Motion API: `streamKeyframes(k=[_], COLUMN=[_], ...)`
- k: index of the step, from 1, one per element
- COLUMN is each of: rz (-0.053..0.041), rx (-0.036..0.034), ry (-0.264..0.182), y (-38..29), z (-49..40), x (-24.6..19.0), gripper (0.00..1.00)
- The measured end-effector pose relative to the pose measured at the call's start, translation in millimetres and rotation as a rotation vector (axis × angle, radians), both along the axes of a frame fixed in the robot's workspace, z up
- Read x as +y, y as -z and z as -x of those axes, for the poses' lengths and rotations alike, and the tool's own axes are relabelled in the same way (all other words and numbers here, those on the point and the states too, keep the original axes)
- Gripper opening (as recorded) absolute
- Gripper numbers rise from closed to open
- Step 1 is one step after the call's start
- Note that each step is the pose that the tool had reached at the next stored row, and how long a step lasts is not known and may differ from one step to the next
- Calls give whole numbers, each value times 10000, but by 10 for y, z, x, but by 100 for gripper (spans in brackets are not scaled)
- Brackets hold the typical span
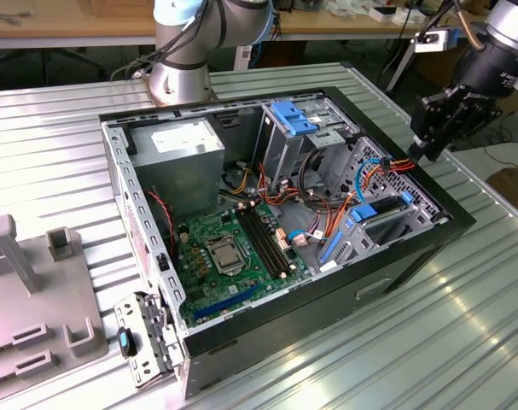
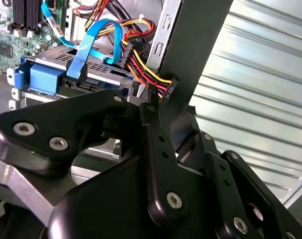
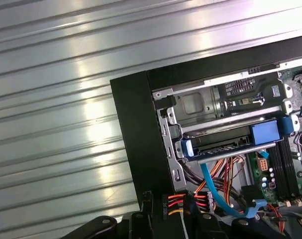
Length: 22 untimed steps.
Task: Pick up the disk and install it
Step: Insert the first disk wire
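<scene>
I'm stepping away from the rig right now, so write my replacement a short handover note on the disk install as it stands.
Gripper: carries no disk. It hovers at the rim of the computer case, beside a black power plug on red and yellow wires. Open or shut: part open.
Disk: lies in the drive cage inside the case, with blue rails at both ends. A blue cable runs to it.
Done: the disk sits in its bay.
Left: can't tell if it is fully seated or powered.

Grey disk (image 3: 225, 144) with blue rails, green motherboard (image 1: 229, 252), black case (image 1: 395, 282), ribbed silver table (image 1: 463, 342).
</scene>
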<state>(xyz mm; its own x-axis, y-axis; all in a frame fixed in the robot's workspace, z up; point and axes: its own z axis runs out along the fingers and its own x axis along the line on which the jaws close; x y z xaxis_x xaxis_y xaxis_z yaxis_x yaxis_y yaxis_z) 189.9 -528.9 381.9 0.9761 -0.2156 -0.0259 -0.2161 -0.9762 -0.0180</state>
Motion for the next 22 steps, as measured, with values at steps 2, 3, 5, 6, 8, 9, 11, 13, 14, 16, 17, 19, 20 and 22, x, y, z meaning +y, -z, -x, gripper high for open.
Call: streamKeyframes(k=[2,3,5,6,8,9,11,13,14,16,17,19,20,22], rz=[1,0,-1,-3,-1,-1,-3,-8,-10,-13,-13,-17,-19,-33], rx=[0,0,-46,-67,-106,-129,-149,-166,-173,-179,-180,-180,-180,-180], ry=[18,247,488,489,489,489,489,490,489,489,488,489,489,489], y=[13,46,112,125,142,150,155,156,155,156,157,161,162,169], z=[-2,-15,-34,-33,-33,-32,-29,-10,-1,3,3,4,4,4], x=[16,43,48,48,48,48,48,48,48,47,48,48,48,48], gripper=[38,38,38,38,29,29,29,29,29,29,29,29,29,27])
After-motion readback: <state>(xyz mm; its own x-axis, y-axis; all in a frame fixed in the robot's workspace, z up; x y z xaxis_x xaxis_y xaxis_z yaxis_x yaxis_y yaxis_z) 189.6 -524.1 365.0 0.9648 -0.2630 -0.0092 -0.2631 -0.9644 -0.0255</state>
